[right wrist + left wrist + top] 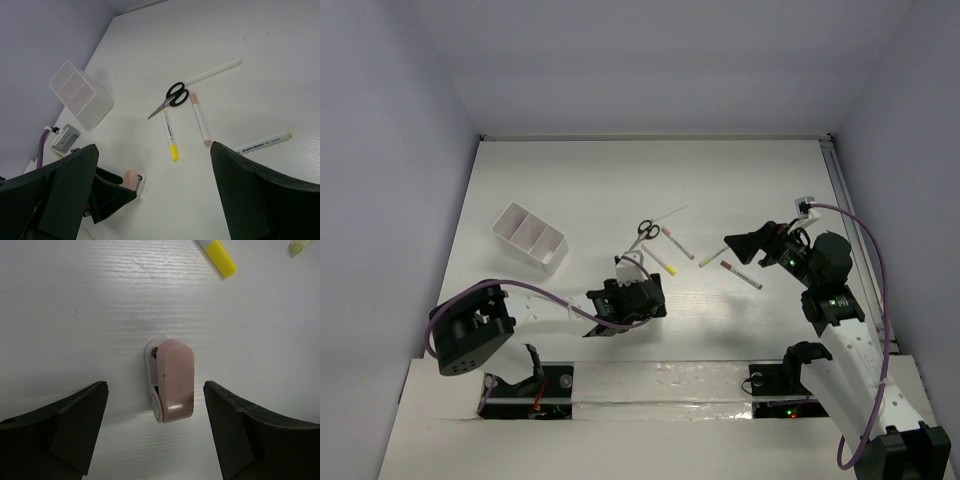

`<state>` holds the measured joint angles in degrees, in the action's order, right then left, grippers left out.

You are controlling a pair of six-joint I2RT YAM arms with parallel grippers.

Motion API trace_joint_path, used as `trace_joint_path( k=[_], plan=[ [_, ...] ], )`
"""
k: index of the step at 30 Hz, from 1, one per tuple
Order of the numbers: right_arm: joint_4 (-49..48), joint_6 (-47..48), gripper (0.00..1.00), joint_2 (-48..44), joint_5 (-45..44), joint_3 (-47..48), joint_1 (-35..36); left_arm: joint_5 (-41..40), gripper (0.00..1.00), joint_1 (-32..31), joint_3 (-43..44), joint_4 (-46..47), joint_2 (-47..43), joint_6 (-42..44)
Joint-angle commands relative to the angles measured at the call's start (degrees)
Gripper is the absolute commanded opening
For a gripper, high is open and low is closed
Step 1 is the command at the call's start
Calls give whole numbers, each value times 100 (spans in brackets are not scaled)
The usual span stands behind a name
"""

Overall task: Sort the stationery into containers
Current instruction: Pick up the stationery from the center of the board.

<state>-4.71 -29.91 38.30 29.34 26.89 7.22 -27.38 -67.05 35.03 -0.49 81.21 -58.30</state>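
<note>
A pink and white stapler lies on the table between the spread fingers of my left gripper, which is open and not touching it. It also shows in the right wrist view. Beyond it lie black-handled scissors, a yellow-ended pen, a pink-ended pen, a green-ended pen, a red-brown-ended pen and a plain white pen. The white box stands at the left. My right gripper is open and empty above the pens.
A small white fitting with a purple cable sits on my right arm. White walls close the table at the back and both sides. The box shows three compartments in the right wrist view.
</note>
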Motion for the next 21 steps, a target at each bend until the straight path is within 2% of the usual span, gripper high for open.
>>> trace_joint_path(
  k=[1, 9, 14, 16, 19, 21],
  plan=[
    [-276, -50, 100, -25, 124, 132, 51, -206, 76, -1, 171, -303, 219, -234],
    [-338, -85, 100, 2, 212, 105, 51, -382, 62, 104, 786, -363, 790, 336],
    [-364, -94, 100, 28, 247, 105, 51, -330, 46, 104, 936, -487, 879, 460],
    [-364, -94, 100, 45, 247, 105, 51, -269, 42, 104, 910, -583, 835, 434],
    [-364, -94, 100, 63, 265, 105, 51, -242, 42, 104, 839, -812, 677, 399],
    [-355, -103, 100, 72, 274, 114, 51, -242, 30, 104, 813, -1004, 520, 416]
  ],
)
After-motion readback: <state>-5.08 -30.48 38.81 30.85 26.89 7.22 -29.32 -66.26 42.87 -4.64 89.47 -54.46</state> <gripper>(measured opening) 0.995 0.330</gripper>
